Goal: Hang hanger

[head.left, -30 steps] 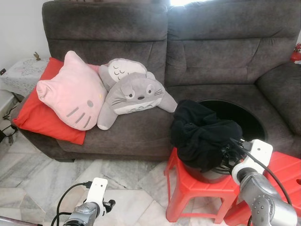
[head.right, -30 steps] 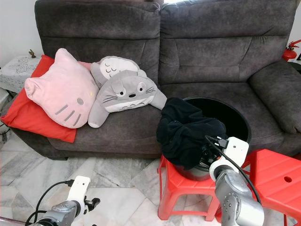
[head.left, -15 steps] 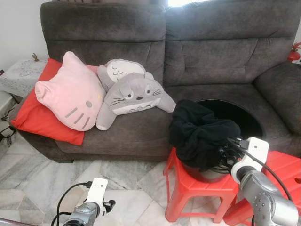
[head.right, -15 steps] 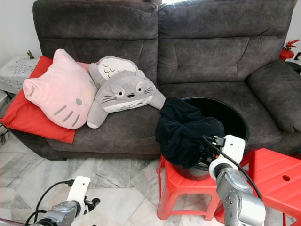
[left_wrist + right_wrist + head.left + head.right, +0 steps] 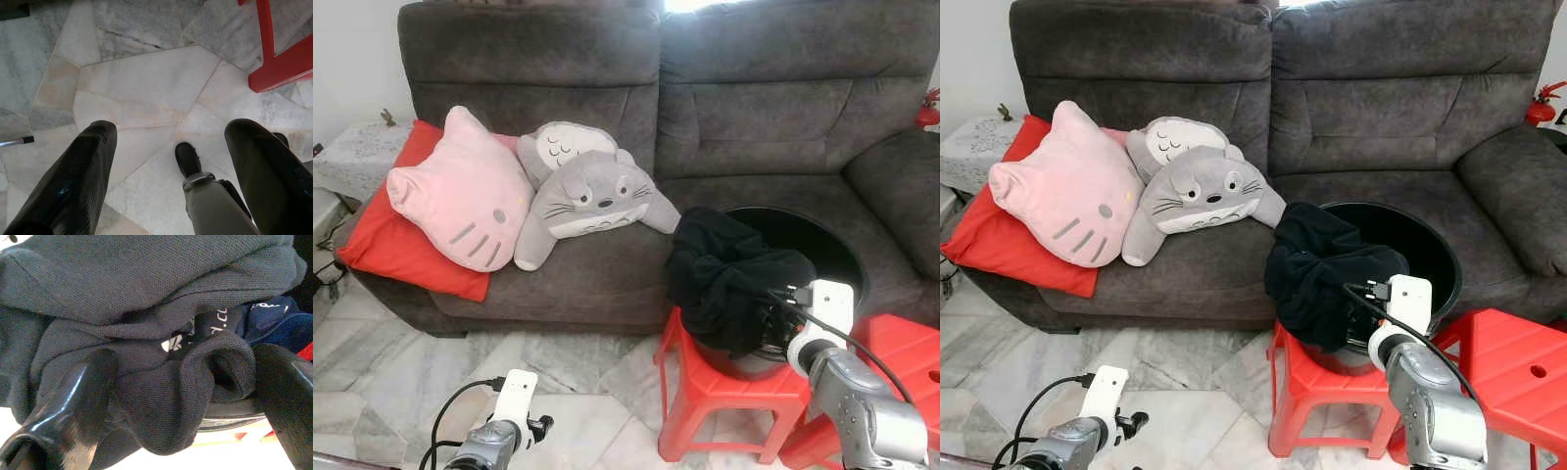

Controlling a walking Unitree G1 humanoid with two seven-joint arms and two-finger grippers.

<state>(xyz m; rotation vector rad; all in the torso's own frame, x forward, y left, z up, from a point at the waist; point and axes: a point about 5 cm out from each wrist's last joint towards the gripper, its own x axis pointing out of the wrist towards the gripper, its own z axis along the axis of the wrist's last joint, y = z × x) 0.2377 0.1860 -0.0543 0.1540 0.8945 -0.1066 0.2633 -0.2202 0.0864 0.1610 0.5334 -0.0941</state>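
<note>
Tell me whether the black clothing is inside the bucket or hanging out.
Hanging out: the black clothing drapes over the black bucket rim's near side.

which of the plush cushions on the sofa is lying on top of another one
The grey whiskered plush with open eyes. It lies over the grey sleepy-eyed plush behind it, whereas the pink cat-face cushion leans on the red cushion at the sofa's left end.

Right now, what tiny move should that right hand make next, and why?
Probably close on the cloth. The right hand is open, its fingers either side of a fold of the black garment that hangs over the rim of the black bin. No hanger is to be seen, so lifting the garment looks like the first step.
</note>
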